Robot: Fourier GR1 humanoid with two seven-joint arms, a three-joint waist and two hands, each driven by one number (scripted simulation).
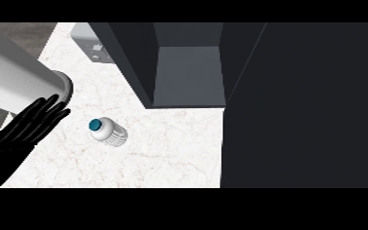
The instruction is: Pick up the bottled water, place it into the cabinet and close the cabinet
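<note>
The bottled water (108, 132), white and ribbed with a teal cap, stands upright on the white marble counter (173, 151), its cap towards me. My left hand (28, 126) shows at the left edge, fingers straight and open, its fingertips a short way left of the bottle and apart from it. A grey cylinder (32, 83) sits above the hand. The dark cabinet (187, 73) stands open behind the bottle, with nothing showing on its grey inner shelf. Its door (295, 107) swings out as a big dark panel on the right. My right hand shows nowhere.
A small grey fitting (95, 46) sits on the counter at the back left, beside the cabinet's left wall (129, 58). The open door covers the whole right side of the view.
</note>
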